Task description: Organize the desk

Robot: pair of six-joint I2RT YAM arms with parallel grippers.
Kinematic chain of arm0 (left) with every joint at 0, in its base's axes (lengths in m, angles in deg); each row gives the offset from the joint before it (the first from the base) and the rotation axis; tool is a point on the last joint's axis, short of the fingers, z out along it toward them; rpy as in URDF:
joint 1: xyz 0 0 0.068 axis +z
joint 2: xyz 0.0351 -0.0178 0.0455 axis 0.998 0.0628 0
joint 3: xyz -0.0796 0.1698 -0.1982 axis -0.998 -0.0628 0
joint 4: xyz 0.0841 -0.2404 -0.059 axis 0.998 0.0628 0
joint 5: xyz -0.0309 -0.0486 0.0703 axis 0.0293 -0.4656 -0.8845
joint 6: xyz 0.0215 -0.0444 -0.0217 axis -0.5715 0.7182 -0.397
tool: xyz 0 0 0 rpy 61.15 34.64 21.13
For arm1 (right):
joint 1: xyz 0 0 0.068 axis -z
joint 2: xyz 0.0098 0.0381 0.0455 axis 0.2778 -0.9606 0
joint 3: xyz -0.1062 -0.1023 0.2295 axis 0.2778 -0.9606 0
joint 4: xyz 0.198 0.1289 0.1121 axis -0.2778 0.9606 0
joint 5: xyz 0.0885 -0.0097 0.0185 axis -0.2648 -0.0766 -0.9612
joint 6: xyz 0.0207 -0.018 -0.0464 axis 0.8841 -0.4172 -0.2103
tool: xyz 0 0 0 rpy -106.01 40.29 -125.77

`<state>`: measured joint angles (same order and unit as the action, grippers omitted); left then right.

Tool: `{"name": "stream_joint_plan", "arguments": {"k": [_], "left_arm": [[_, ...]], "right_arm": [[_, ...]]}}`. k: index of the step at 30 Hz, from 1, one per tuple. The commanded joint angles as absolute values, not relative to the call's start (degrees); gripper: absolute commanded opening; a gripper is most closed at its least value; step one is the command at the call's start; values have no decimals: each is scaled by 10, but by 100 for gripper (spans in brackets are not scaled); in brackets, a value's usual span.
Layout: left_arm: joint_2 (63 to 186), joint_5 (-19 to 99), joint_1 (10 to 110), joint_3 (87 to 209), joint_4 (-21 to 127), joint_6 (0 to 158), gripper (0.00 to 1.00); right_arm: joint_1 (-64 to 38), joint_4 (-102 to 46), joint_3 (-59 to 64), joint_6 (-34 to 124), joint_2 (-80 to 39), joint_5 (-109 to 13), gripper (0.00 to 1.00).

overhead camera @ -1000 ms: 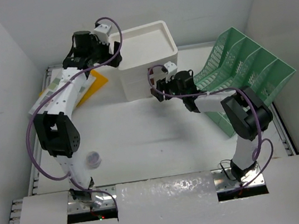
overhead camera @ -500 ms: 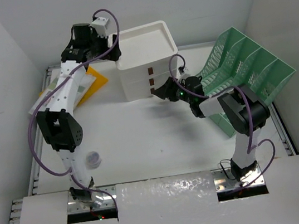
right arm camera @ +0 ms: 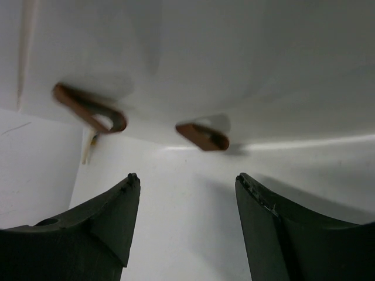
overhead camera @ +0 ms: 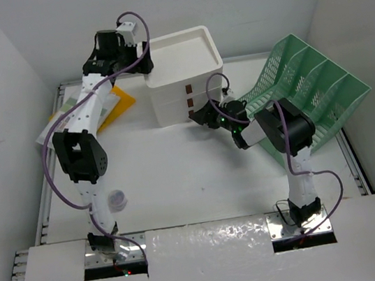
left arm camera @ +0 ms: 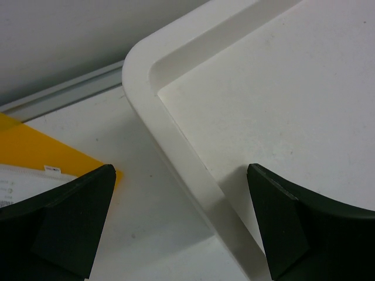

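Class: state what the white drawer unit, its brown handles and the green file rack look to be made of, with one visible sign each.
Drawer unit: likely moulded plastic, smooth matt white, with a rounded rim.
Handles: brown loops, perhaps leather or plastic; too blurred to settle.
File rack: green mesh, probably plastic or coated wire.

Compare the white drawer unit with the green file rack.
The drawer unit is solid white; the file rack is green open mesh. The drawer unit sits square at the back centre, the file rack skewed on the right. The drawer unit has drawer fronts with brown handles; the file rack has open slots. Both stand on the desk.
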<state>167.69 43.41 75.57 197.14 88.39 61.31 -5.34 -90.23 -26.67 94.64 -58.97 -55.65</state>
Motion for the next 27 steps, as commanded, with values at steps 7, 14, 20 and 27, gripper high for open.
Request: {"name": "stream_joint_plan", "arguments": {"k": [7,14,20,27], "left_arm": [[1672,437,770,1902,815,620,93],[1679,436,770,1904,812,619,93],[1681,434,770,1912,815,612,91],[1684,431,770,1919,817,607,91]], "right_arm": [[-56,-970,-150,921,-675,-535,64],[-57,-997,-141,904,-682,-500,58],[-61,-1051,-153,875,-672,-484,31],[-68,-1084,-127,879,-680,-506,29]]}}
